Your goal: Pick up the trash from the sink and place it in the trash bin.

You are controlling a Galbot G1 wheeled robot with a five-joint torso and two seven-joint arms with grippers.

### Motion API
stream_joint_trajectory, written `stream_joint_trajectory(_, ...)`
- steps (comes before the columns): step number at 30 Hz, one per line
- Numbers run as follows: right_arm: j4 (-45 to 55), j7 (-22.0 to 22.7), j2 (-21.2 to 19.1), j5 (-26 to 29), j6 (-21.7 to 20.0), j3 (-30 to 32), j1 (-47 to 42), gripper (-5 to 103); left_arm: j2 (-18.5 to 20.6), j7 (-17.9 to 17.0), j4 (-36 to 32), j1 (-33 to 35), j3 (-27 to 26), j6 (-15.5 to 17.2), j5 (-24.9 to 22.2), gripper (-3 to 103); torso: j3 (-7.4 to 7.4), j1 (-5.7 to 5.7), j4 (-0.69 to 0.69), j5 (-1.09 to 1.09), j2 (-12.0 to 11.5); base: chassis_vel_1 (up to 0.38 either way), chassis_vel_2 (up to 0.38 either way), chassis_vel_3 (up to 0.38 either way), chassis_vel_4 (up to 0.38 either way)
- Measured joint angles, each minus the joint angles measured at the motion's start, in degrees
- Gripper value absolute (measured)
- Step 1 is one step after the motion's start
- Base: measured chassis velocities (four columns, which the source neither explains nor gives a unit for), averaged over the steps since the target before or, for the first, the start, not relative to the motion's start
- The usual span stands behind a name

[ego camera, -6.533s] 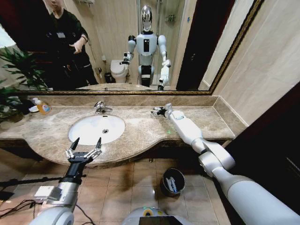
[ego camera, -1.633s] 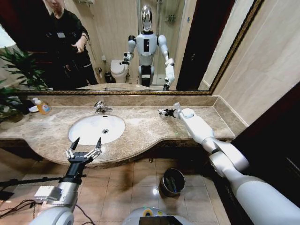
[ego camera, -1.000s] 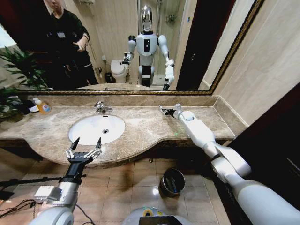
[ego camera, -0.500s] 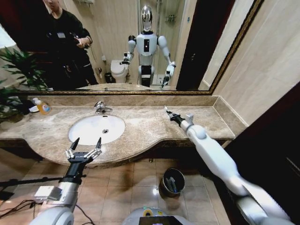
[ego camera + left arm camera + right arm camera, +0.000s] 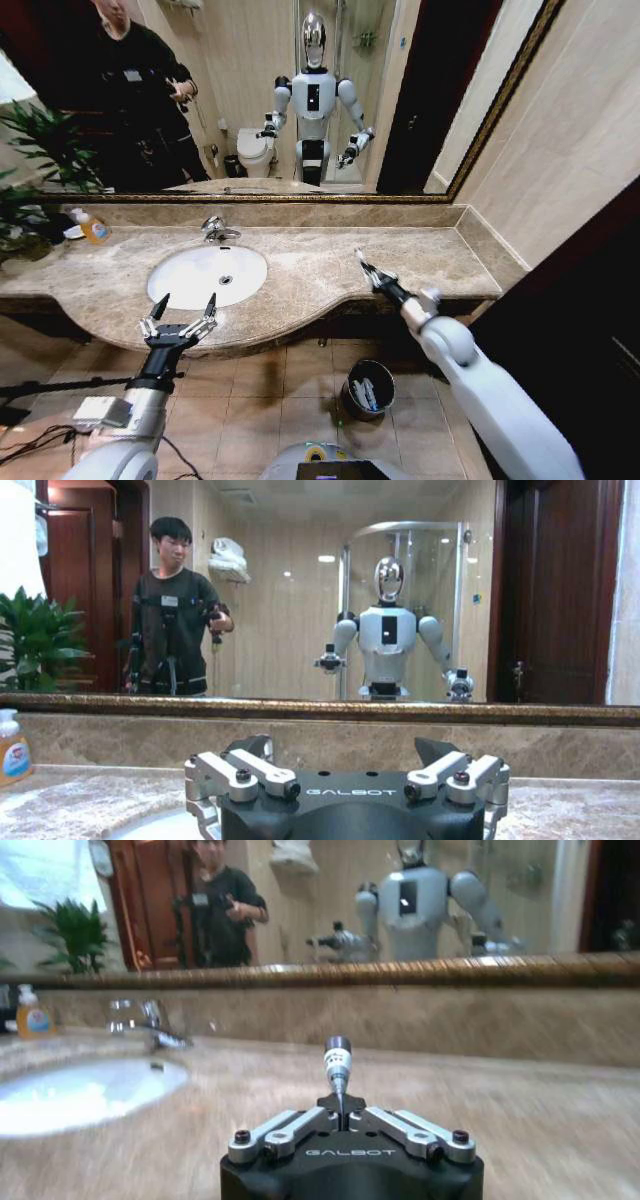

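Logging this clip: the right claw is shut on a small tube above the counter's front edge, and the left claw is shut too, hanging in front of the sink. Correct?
Not quite. The left claw is open, its fingers spread wide, as the head view shows; it does hang in front of the sink. The rest stands: the right claw is shut on a small tube above the counter's front edge.

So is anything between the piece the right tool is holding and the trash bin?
Nothing visible blocks it. The right tool holds a small tube above the counter's front edge, and the trash bin stands open on the floor below, just beyond that edge.
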Motion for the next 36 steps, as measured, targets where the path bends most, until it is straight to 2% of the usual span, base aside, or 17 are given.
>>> stream_joint_trajectory(4,0.97,-3.56,3.49,-1.88,4.59,4.77,-9.72,0,-0.01,-0.01,0.0,0.0,0.0,0.0,0.0,100,0.0,0.0,0.02,-0.03,0.0,0.0,0.0,0.0,0.0)
stream_joint_trajectory(5,0.97,-3.56,3.49,-1.88,4.59,4.77,-9.72,0,-0.01,-0.01,0.0,0.0,0.0,0.0,0.0,100,0.0,0.0,0.02,-0.03,0.0,0.0,0.0,0.0,0.0)
stream_joint_trajectory(8,-1.86,-6.21,6.04,-3.75,9.16,6.51,-14.53,0,-0.01,0.0,0.0,0.0,0.0,0.0,0.0,100,0.0,0.0,0.02,-0.03,0.0,0.0,0.0,0.0,0.0)
stream_joint_trajectory(9,-3.74,-6.78,7.03,-4.56,11.14,6.65,-15.37,0,-0.01,0.0,0.0,0.0,0.0,0.0,0.0,100,0.0,0.0,0.02,-0.02,0.0,0.0,0.0,0.0,0.0)
stream_joint_trajectory(15,-11.98,-9.11,10.13,-5.92,14.94,5.6,-15.52,0,-0.01,0.0,0.0,0.0,0.0,0.0,-0.01,100,0.01,0.01,0.01,-0.02,0.0,0.0,0.0,0.0,0.0)
stream_joint_trajectory(18,-20.25,-10.08,12.73,-9.34,16.93,3.92,-11.43,0,-0.01,0.0,0.0,0.0,0.0,0.0,0.0,100,0.01,0.01,0.03,-0.02,0.0,0.0,0.0,0.0,0.0)
stream_joint_trajectory(19,-20.25,-10.08,12.73,-9.34,16.93,3.92,-11.43,0,-0.01,0.0,0.0,0.0,0.0,0.0,0.0,100,0.01,0.01,0.03,-0.02,0.0,0.0,0.0,0.0,0.0)
stream_joint_trajectory(25,-34.68,-9.82,15.6,-12.98,18.45,0.74,-2.31,0,-0.01,0.0,0.0,0.0,0.0,0.0,0.0,100,0.01,0.02,0.03,-0.02,0.0,0.0,0.0,0.0,0.0)
stream_joint_trajectory(30,-41.97,-8.62,15.5,-13.05,19.23,-1.81,1.65,0,-0.01,0.0,0.0,0.0,0.0,0.0,0.0,100,0.02,0.01,0.03,0.0,-0.01,0.0,0.0,0.0,0.0)
stream_joint_trajectory(33,-50.52,-7.14,14.52,-12.69,21.42,-5.11,5.95,0,-0.01,-0.01,0.0,0.0,0.0,0.0,0.0,100,0.01,0.02,0.03,-0.02,-0.01,0.0,0.0,0.0,0.0)
stream_joint_trajectory(36,-54.37,-7.13,15.15,-13.11,21.91,-5.41,7.93,0,-0.01,0.0,0.0,0.0,0.0,0.0,0.0,100,0.02,0.02,0.02,-0.02,-0.01,0.0,0.0,0.0,0.0)
